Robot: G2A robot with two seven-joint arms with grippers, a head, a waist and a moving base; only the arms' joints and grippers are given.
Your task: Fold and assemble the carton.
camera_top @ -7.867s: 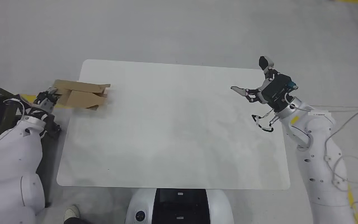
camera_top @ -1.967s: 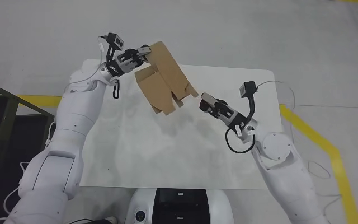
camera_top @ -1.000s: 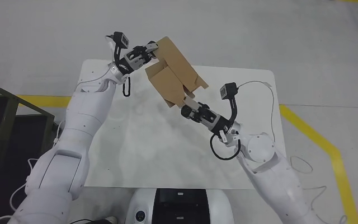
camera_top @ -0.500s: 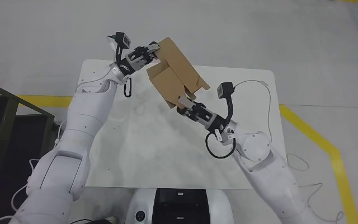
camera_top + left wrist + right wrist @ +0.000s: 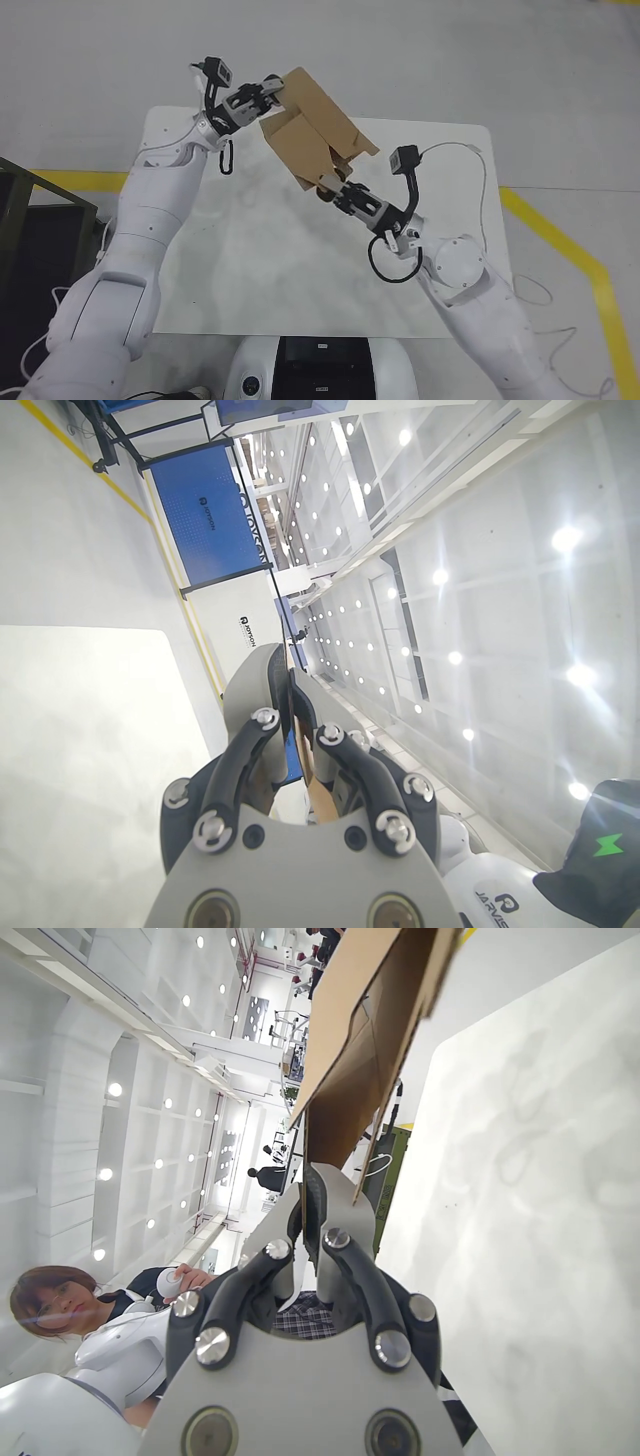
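Observation:
A brown cardboard carton, partly opened, hangs in the air above the far middle of the white table. My left gripper is shut on its far upper edge; in the left wrist view its fingers pinch a thin cardboard edge. My right gripper is shut on a lower flap at the carton's near end. In the right wrist view the carton rises from between the gripper's pads, its open inside showing.
The white table's near and left parts are bare. A dark cart stands off the table's left side. Yellow floor tape runs past the right edge. A cable loops over the right arm.
The right gripper has moved over to the carton's lower flap and taken hold of it. The flap near the right side has opened a little. The left arm has lifted the carton and carried it across.

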